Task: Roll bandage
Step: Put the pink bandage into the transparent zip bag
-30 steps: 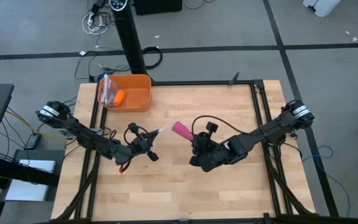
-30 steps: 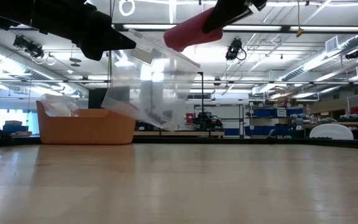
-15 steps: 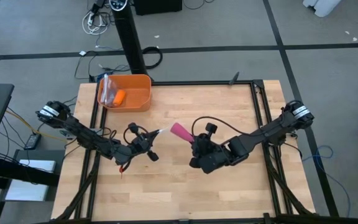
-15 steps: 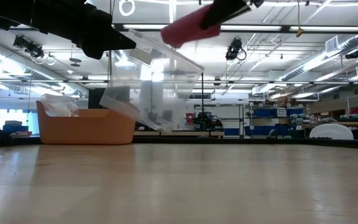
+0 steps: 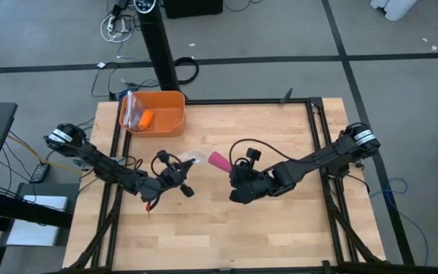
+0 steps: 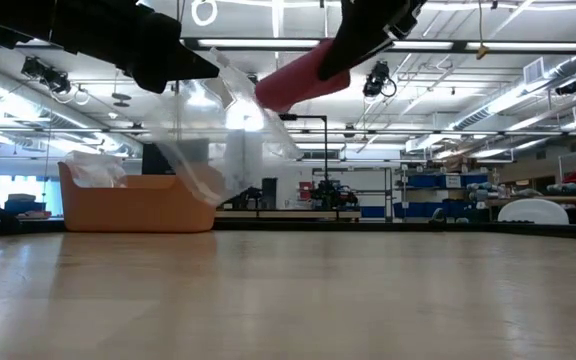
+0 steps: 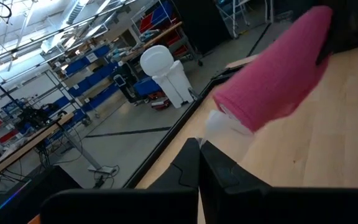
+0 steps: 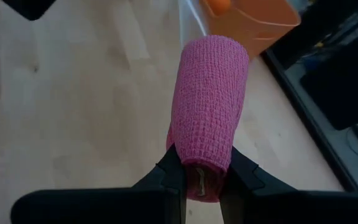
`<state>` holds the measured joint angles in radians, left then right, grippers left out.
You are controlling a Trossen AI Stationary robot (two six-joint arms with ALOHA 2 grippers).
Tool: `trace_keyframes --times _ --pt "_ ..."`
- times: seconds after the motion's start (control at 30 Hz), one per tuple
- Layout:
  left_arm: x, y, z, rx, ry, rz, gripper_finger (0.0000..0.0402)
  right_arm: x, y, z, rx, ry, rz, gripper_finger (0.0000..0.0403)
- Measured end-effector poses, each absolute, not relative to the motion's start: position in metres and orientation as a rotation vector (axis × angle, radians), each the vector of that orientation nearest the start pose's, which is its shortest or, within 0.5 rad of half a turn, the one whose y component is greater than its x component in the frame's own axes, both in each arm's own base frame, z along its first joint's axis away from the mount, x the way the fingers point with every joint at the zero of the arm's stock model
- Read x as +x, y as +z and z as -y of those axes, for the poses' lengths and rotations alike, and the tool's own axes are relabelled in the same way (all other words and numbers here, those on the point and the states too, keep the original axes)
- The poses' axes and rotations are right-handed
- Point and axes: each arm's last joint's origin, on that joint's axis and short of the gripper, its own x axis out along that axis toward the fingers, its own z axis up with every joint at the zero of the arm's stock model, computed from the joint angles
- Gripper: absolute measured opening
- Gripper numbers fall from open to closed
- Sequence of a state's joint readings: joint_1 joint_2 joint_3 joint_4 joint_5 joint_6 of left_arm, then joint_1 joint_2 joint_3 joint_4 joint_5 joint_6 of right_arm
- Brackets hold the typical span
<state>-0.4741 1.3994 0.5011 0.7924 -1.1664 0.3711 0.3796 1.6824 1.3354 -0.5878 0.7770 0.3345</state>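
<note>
The bandage (image 5: 219, 160) is a rolled pink cylinder, held above the table by my right gripper (image 5: 233, 170); it also shows in the low view (image 6: 298, 78), the right wrist view (image 8: 210, 106) and the left wrist view (image 7: 272, 81). My left gripper (image 5: 179, 173) is shut on a clear crinkly plastic bag (image 5: 193, 158), which hangs in the low view (image 6: 218, 135). The roll's free end points at the bag and lies right beside it (image 7: 225, 121). Whether it is inside the bag I cannot tell. My left gripper holds the clear bag by its upper edge (image 7: 211, 127), just past the shut fingertips; one layer or several, I cannot tell. The bag hangs slack below the fingers, clear of the table. My right gripper pinches the roll's near end (image 8: 205, 163) between its two fingers (image 8: 171, 167), one on each curved side. The fingers lie along the roll, which sticks out past them toward the left gripper, slanting and lifted clear of the table.
An orange bin (image 5: 166, 122) stands at the table's far left, with a small orange object (image 5: 146, 118) and clear plastic (image 5: 131, 106) in it. It also shows in the low view (image 6: 138, 205). Bare wood (image 5: 226, 228) lies on the near side of both grippers.
My right gripper has gone a little toward the table's left edge and the left gripper, carrying the roll, which has sunk slightly and now slants more steeply. The clear bag has drawn in from a wide spread shape to a narrower, crumpled one.
</note>
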Motion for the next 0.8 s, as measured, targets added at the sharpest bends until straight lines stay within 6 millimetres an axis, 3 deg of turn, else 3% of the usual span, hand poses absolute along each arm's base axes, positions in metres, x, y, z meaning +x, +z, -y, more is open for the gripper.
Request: trace_keyframes --times 0.27,0.8 --pt "0.238 0.202 0.091 0.411 0.676 -0.19 0.0001 0.343 0.256 -0.114 -0.188 -0.415 -0.758 0.0053" --pt "0.24 0.201 0.094 0.375 0.573 -0.171 0.0001 0.348 0.258 -0.103 -0.175 -0.427 -0.749 0.0053"
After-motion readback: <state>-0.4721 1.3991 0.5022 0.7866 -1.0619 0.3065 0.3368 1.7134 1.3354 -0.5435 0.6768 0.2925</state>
